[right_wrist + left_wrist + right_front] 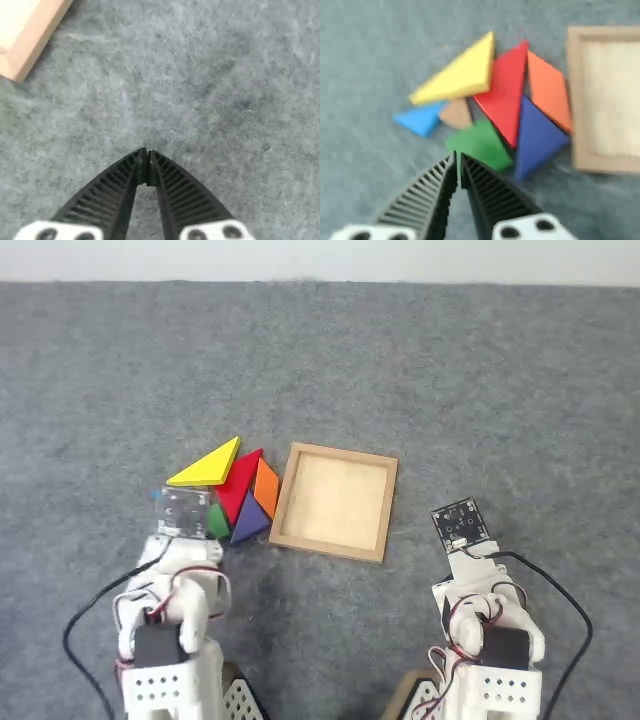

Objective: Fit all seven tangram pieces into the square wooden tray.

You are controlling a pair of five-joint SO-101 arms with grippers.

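The square wooden tray (336,500) lies mid-table with nothing in it; its edge (605,95) and one corner (22,35) show in the wrist views. Left of it the tangram pieces cluster: yellow triangle (457,72), red triangle (505,97), orange parallelogram (549,89), dark blue triangle (535,137), green piece (479,145), small tan piece (455,114), light blue triangle (420,119). My left gripper (458,159) is shut, empty, its tips at the green piece's near edge. My right gripper (147,152) is shut over bare carpet, right of the tray.
Grey carpet (480,380) covers the whole table. The left arm (180,580) stands just below the piece cluster, the right arm (480,610) below and right of the tray. Black cables trail from both bases.
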